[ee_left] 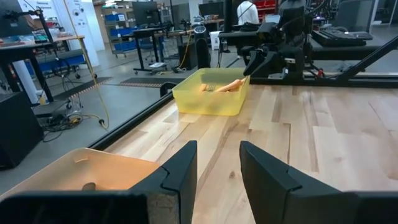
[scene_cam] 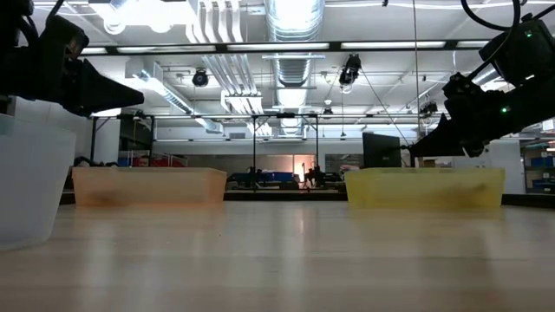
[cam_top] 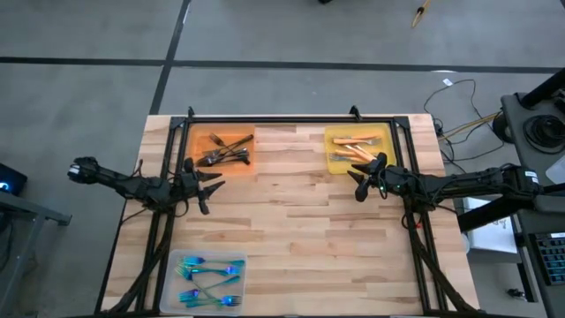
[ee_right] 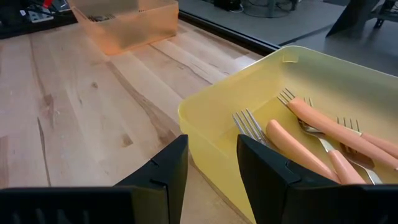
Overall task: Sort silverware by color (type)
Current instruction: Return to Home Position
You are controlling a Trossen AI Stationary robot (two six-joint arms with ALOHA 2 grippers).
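You have the right gripper (cam_top: 357,184), parted and empty, at the yellow bin's (cam_top: 334,166) six o'clock; the left gripper (cam_top: 210,187), likewise, sits at the orange bin's (cam_top: 198,141) seven.

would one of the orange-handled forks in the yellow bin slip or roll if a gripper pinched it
Probably stiff: the orange-handled fork looks straight from tines to handle. Its rounded, smooth handle may roll or slip in a pinch grip. It overlaps others in the yellow bin, so lifting it would likely nudge them.
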